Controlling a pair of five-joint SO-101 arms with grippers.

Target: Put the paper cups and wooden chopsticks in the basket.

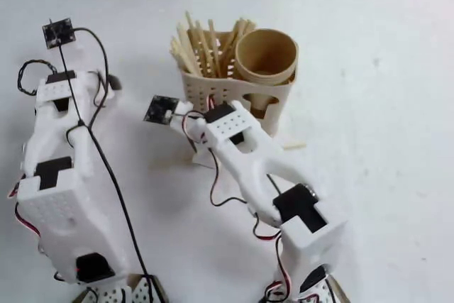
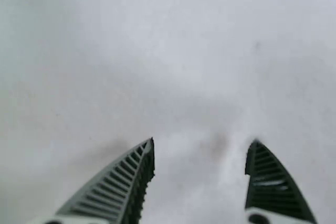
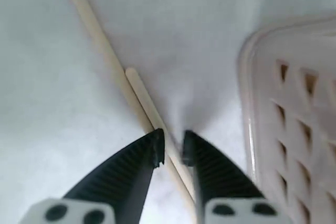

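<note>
right wrist view: right gripper [image 3: 172, 148] tight on chopstick [image 3: 143, 98] beside basket [image 3: 294, 108]

We are holding our gripper [image 3: 171, 150] low over the white table [image 3: 47, 103], its dark fingers [image 3: 131, 174] pinching the shorter chopstick [image 3: 142, 95] between their tips. The longer chopstick [image 3: 94, 27] is lying alongside, touching it and running under one finger. The basket [image 3: 278, 114] is sitting just beside, its perforated wall facing us.
</note>
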